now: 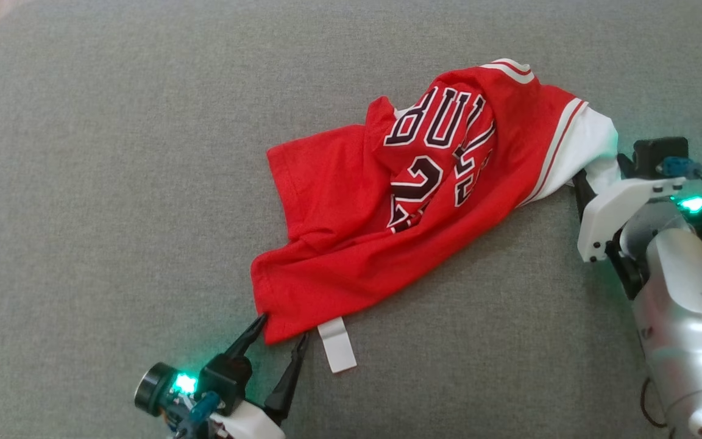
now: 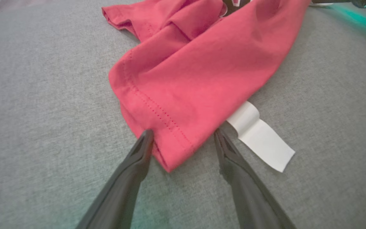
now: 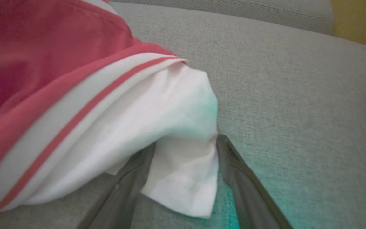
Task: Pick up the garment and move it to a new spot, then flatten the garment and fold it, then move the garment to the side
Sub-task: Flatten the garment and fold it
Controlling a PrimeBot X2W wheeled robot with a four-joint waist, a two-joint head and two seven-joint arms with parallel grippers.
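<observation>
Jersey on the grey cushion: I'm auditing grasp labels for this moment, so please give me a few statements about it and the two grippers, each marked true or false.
1. The left gripper has its fingers on either side of a red hem corner of the jersey. True.
2. The left gripper is shut on the white label. False: its fingers are apart, and the label lies beside them on the grey surface.
3. The white sleeve lies between the spread fingers of the right gripper. True.
4. The jersey lies flat and neatly folded. False: it is crumpled, with its lettering bunched up.
</observation>
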